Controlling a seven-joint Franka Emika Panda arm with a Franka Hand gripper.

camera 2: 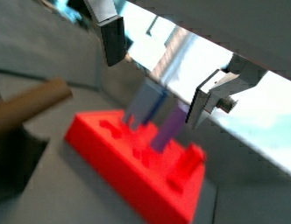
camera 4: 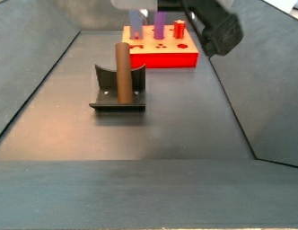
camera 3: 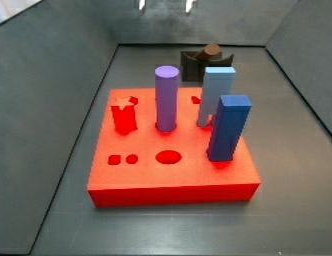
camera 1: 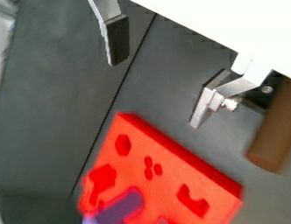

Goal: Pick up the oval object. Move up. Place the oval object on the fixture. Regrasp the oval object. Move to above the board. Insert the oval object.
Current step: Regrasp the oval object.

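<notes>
- Two silver fingers (camera 1: 114,39) of the end effector (camera 1: 159,74) stand wide apart, holding nothing, high above the floor.
- Brown oval peg (camera 4: 121,72) leans at a slant in the dark fixture (camera 4: 118,97), well apart from the end effector.
- Red board (camera 3: 169,160) sits beyond it, carrying a purple peg (camera 3: 166,98) and two blue pegs (camera 3: 229,128).

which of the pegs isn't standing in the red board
The brown peg: it leans at a slant in the fixture, while the purple peg and two blue pegs stand in the board.
</notes>
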